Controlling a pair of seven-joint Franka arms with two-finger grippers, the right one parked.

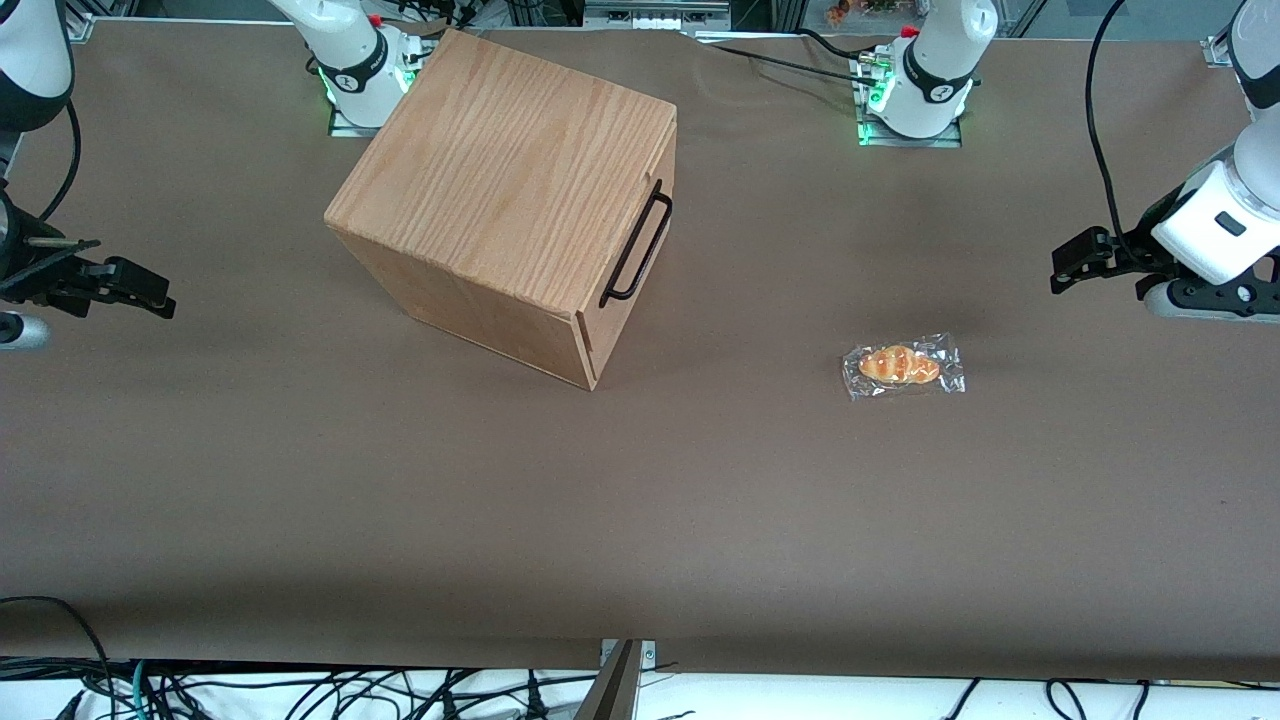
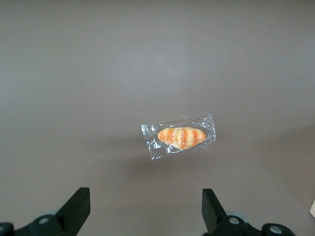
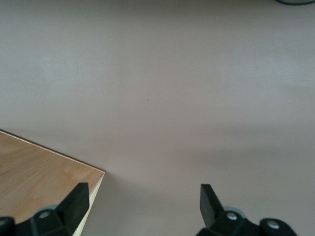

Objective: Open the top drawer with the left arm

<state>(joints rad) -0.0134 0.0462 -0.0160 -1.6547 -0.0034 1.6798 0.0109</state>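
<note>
Bun [image 1: 902, 366] wrapped; drawer [image 1: 640, 240] closed; gripper [image 1: 1075, 270] spread.

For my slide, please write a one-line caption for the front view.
Left gripper open above the table's working-arm end, apart from the closed top drawer's handle; a wrapped bun lies between.

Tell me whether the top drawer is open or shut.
Shut: the top drawer sits flush in the wooden box; the open gripper hovers away, empty.

White left arm [image 1: 1215, 215] with dark joint caps carries a black two-finger tool [image 1: 1062, 270].
</note>
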